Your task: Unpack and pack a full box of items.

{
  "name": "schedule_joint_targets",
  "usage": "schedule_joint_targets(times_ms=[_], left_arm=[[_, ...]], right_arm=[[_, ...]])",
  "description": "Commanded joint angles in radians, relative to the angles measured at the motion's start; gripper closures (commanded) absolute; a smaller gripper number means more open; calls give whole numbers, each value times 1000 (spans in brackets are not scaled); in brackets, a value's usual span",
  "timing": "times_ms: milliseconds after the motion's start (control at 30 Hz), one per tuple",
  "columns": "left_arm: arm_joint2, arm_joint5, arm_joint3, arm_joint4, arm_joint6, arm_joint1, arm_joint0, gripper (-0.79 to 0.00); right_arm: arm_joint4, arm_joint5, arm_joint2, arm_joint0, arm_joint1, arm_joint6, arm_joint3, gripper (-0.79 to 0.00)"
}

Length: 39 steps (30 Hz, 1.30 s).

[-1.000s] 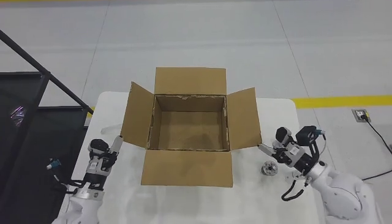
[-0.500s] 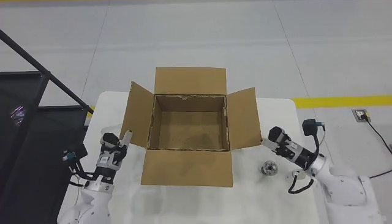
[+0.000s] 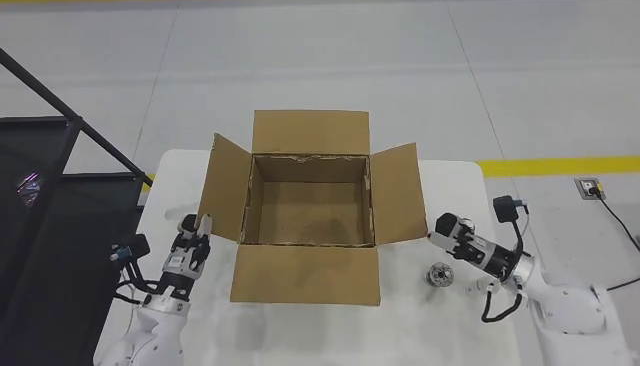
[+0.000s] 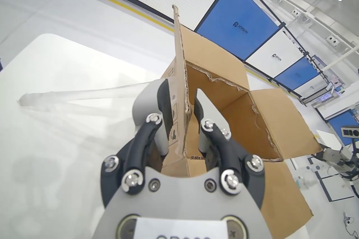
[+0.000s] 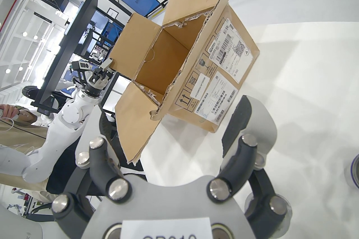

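Observation:
A brown cardboard box (image 3: 305,274) stands mid-table with all flaps spread, and its inside shows only bare cardboard. My left gripper (image 3: 195,234) sits at the near lower edge of the left flap (image 3: 225,191). In the left wrist view the gripper (image 4: 181,90) is open, with that flap's edge (image 4: 179,55) between the fingers and a gap on one side. My right gripper (image 3: 437,228) is open beside the near corner of the right flap (image 3: 398,196). In the right wrist view it (image 5: 171,125) faces the box's labelled side (image 5: 224,74) without touching.
A small round silver object (image 3: 437,274) lies on the white table (image 3: 300,331) just in front of the right gripper, also seen at the picture's edge (image 5: 353,170). A black frame (image 3: 60,156) stands left of the table.
The left gripper has moved up to the left flap and now straddles its edge. The right gripper has turned in place beside the right flap.

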Motion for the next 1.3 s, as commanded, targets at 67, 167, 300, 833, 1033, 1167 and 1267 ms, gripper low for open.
schedule_joint_targets(times_ms=[67, 167, 300, 833, 1033, 1167, 1267], left_arm=[[-18, -15, -7, -8, -1, 1, 17, -142], [-30, -30, -9, -20, -1, 2, 26, -83], [-40, -42, -9, -27, -1, 2, 32, -37], [-81, -94, -32, -10, 25, 4, 103, 0], [-114, -116, -30, -32, 12, 7, 115, -3], [-128, -125, -25, -36, 7, 8, 118, 0], [-136, -131, -25, -37, 7, 8, 122, -77]], right_arm=[[12, 0, -3, -10, 8, 2, -10, -785], [23, -2, -3, -13, 14, 2, -10, -785], [34, -4, -6, -16, 22, 2, -8, -785], [52, -29, -5, -58, 53, -15, -19, -785], [55, -34, -4, -74, 65, -17, -33, -785], [52, -28, -4, -65, 73, -14, -37, -785], [45, -30, -2, -63, 79, -19, -41, -785]])
